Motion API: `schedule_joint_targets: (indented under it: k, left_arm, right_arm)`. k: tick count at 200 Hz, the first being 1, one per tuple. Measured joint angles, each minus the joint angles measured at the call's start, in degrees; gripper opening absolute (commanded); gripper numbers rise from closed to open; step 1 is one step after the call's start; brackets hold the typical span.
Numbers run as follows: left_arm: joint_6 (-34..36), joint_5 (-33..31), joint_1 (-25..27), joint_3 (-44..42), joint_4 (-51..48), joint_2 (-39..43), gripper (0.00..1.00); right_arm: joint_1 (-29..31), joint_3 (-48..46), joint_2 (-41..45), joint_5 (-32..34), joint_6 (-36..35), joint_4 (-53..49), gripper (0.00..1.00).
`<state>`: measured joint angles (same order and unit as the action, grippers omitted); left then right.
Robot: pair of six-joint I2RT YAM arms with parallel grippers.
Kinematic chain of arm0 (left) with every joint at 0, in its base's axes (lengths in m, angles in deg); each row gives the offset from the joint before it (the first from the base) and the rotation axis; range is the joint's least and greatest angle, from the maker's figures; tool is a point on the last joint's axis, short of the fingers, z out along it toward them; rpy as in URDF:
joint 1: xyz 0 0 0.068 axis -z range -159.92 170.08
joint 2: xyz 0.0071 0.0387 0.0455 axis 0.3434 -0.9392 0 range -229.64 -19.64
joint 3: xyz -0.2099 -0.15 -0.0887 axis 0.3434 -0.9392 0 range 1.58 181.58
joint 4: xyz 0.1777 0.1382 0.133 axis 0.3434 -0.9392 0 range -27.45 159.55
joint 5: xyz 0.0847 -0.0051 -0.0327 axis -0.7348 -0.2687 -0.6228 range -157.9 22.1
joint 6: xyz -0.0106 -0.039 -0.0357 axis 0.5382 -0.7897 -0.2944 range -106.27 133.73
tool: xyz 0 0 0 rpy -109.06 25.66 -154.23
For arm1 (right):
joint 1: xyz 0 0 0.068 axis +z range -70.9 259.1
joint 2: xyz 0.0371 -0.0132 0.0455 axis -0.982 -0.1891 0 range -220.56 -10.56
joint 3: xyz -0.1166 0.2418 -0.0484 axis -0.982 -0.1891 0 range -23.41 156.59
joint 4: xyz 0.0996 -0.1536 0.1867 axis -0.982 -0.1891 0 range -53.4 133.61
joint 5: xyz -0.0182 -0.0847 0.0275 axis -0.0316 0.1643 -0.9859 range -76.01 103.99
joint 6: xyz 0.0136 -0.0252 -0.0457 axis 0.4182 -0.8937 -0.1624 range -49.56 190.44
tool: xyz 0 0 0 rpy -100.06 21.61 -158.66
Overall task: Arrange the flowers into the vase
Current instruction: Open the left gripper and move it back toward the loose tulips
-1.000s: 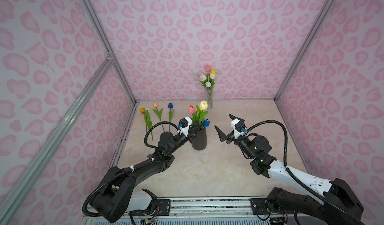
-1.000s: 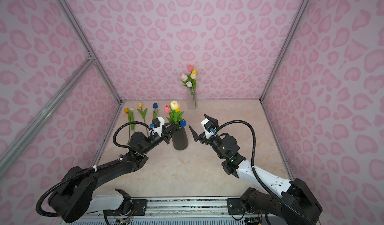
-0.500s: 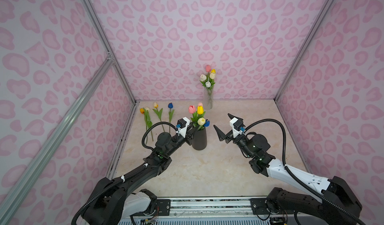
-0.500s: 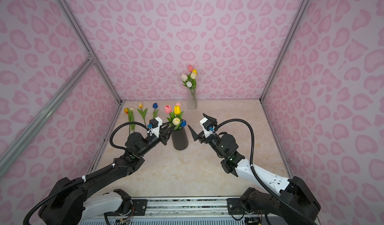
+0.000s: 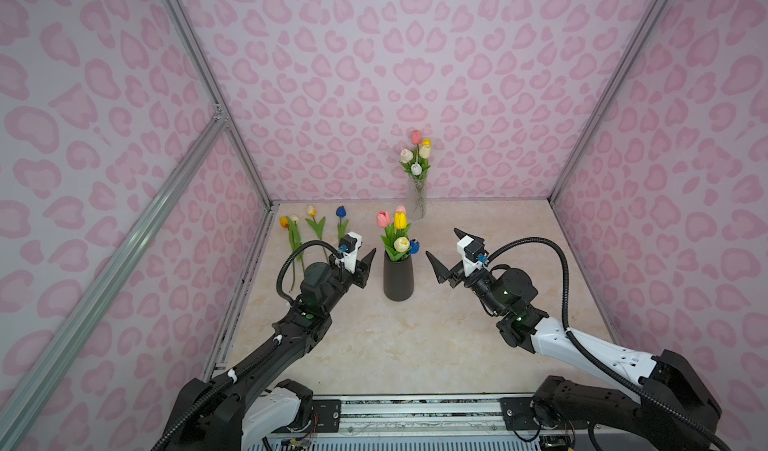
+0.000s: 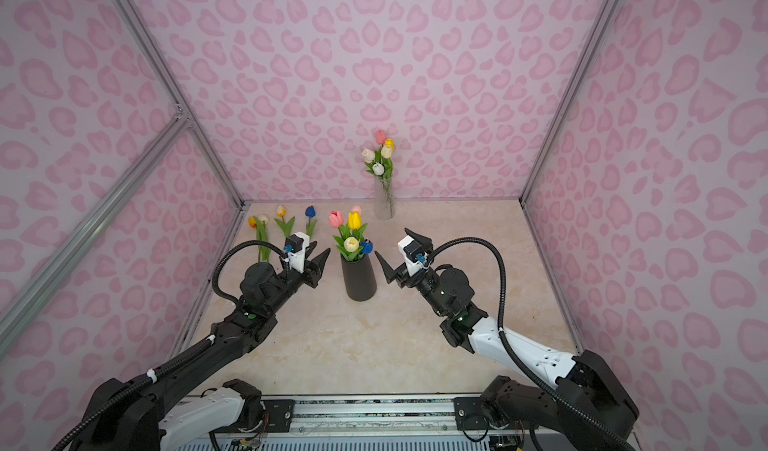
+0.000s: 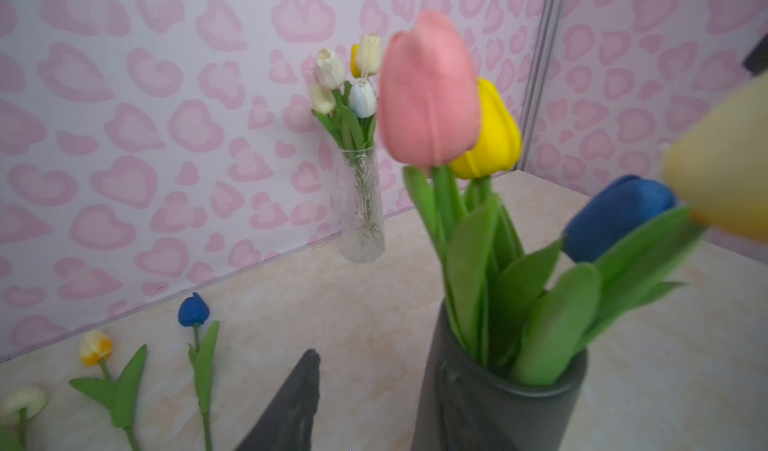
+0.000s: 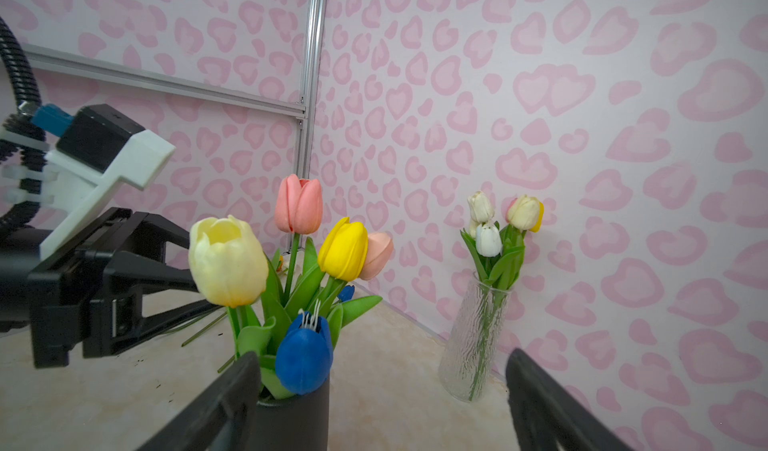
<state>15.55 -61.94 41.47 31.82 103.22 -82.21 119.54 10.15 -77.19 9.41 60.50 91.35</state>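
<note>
Backing off from the dark vase [image 5: 398,278], the left gripper [image 5: 365,268] had let the cream tulip [image 5: 401,244] drop in. Its jaws were apart and empty. On the vase's other side, the right gripper [image 5: 442,245] waited wide open, likely keeping clear. Loose tulips [image 5: 316,228] lay left of the vase. Stems inside it were hidden.

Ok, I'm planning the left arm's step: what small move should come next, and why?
Probably swing the left gripper from beside the dark vase toward the blue tulip lying on the table: the gripper is open and empty, and four loose tulips lie there.
</note>
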Motion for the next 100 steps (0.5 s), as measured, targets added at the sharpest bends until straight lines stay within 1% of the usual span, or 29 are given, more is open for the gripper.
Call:
schedule_joint_targets:
  k: [10, 22, 39, 57, 71, 84, 100]
  left_arm:
    - [-1.0, 0.0, -2.6, 0.7, -0.5, -0.7, 0.48]
    - [-2.1, -1.2, -5.2, 2.2, -1.4, -2.4, 0.55]
    - [-4.0, -2.5, -8.6, 6.2, -5.1, -7.5, 0.55]
    - [-6.8, -3.2, -13.0, 13.7, -13.0, -15.8, 0.54]
    - [-8.7, -4.3, -15.3, 19.9, -19.4, -22.3, 0.54]
    - [-9.3, -4.8, -15.8, 26.5, -26.7, -28.5, 0.52]
    - [-9.3, -5.0, -15.8, 34.6, -34.9, -35.6, 0.51]
  right_arm:
    - [0.0, -0.2, 0.0, 0.0, -0.2, 0.3, 0.92]
    - [0.0, -0.5, 0.0, 0.0, -0.2, 0.3, 0.92]
    - [0.0, -1.4, 0.2, -0.2, -0.2, 1.0, 0.92]
    - [0.0, -2.3, 0.1, -0.6, -0.1, 1.1, 0.92]
    - [0.1, -2.3, -0.2, -1.2, 0.3, 1.3, 0.92]
    - [0.4, -2.3, -0.6, -1.7, 0.3, 1.4, 0.92]
    - [0.7, -2.3, -1.2, -2.1, 0.3, 1.7, 0.92]
